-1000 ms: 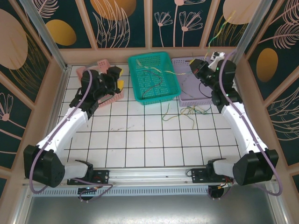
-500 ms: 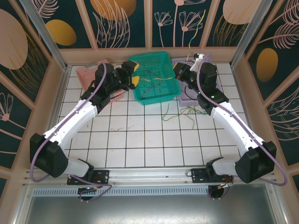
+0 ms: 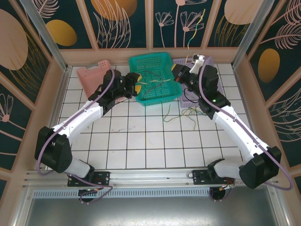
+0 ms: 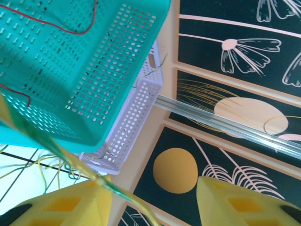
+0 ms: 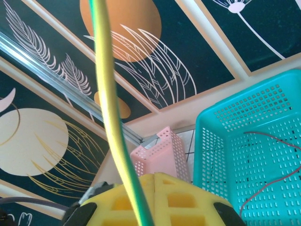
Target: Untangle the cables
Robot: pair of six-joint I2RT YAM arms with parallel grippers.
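Note:
My right gripper (image 3: 177, 74) hovers at the right rim of the teal basket (image 3: 165, 58), shut on a yellow-green cable (image 3: 191, 32) that rises above it. In the right wrist view that cable (image 5: 109, 99) runs up from the closed gripper (image 5: 155, 177). My left gripper (image 3: 135, 81) is at the basket's left rim with its jaws apart. In the left wrist view the gripper (image 4: 151, 184) is open, and a yellow-green cable (image 4: 70, 162) lies slantwise against the left finger (image 4: 61, 207). Thin red cables (image 4: 70, 31) lie in the basket. More tangled cables (image 3: 187, 113) lie on the tiles.
A lilac basket (image 3: 192, 98) stands right of the teal one, under my right arm. A pink basket (image 3: 89, 75) lies at the back left. Wooden walls with patterned panels close in the tiled table. The near tiles are free.
My left gripper has swung right from the pink basket to the teal basket's left rim and narrowed its jaws. My right gripper has carried the yellow-green cable left to the basket's right rim.

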